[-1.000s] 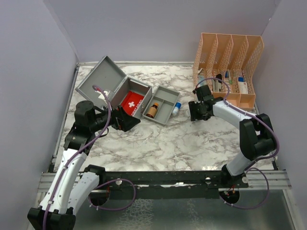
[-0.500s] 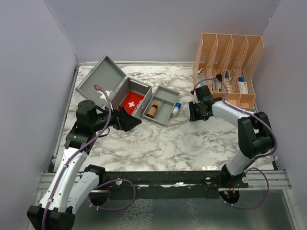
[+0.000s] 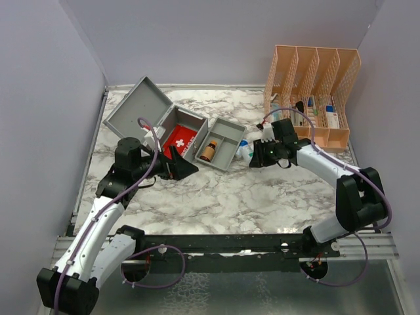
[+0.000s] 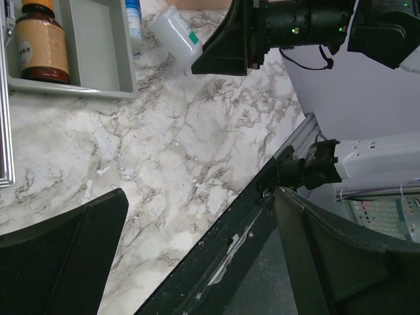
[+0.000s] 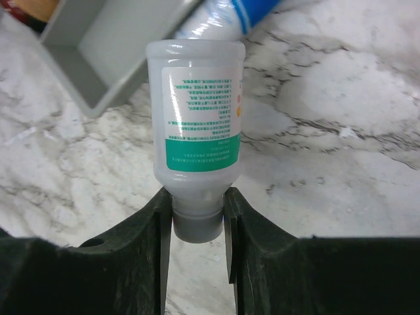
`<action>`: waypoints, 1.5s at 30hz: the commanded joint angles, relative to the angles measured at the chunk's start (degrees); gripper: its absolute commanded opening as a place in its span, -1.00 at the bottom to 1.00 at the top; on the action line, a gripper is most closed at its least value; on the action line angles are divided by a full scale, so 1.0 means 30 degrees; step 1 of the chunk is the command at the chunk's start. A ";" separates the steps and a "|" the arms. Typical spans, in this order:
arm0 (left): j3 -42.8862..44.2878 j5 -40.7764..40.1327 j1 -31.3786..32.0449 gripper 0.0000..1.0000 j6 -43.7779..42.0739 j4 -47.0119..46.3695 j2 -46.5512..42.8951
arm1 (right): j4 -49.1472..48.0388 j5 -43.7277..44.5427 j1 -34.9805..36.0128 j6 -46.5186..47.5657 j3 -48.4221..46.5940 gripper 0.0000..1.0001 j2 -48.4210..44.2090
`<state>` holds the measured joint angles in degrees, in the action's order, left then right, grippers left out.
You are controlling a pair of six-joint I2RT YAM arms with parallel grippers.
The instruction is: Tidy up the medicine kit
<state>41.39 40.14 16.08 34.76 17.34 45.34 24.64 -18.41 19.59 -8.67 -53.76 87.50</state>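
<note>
The medicine kit [image 3: 154,118] stands open at the back left, a red pouch [image 3: 180,141] inside it. Its grey divided tray [image 3: 226,141] lies beside it and holds a brown bottle [image 3: 209,151]. My right gripper [image 5: 199,216] is shut on the neck of a white bottle with a green label [image 5: 200,118], just right of the tray's corner [image 5: 98,46]. A blue-banded tube [image 5: 223,16] lies on the marble against the tray. My left gripper [image 3: 184,165] hangs open in front of the kit, with nothing between its fingers [image 4: 79,236].
A peach slotted organizer [image 3: 315,85] with boxes in its slots stands at the back right. The black rail [image 3: 230,243] runs along the near table edge. Purple walls close in the back and both sides.
My right gripper has closed on the white bottle and lifted it a little. The left arm has shifted a little right and forward, still open.
</note>
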 commanded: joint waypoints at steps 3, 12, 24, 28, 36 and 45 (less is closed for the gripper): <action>-0.0583 -0.1583 0.1208 0.93 0.1766 -0.1263 0.0514 | -0.2047 -0.5342 0.1113 0.0465 0.0265 -0.87 -0.1253; -0.1957 -0.3125 0.3652 0.94 0.6424 -0.3273 0.1110 | -0.2937 -0.8778 0.5794 0.2498 0.0401 -0.88 -0.3025; -0.3282 -0.3043 0.4075 0.45 0.9662 -0.4469 0.0674 | -0.2466 -1.0335 0.7195 0.3716 0.0436 -0.87 -0.4177; -0.3741 -0.2876 0.4082 0.36 1.0666 -0.5358 0.0584 | -0.2242 -1.0204 0.7267 0.3935 0.0414 -0.87 -0.4222; -0.4130 -0.2374 0.4075 0.45 1.1333 -0.6111 0.0809 | -0.2274 -1.0650 0.7318 0.4024 0.0380 -0.87 -0.4273; -0.4291 -0.1179 0.4191 -0.18 1.1245 -0.6880 0.0837 | -0.2355 -1.0180 0.7414 0.3689 0.0226 -0.87 -0.4134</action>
<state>28.95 33.01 28.23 68.86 -0.49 48.03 19.51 -47.79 41.32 2.50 -52.86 76.42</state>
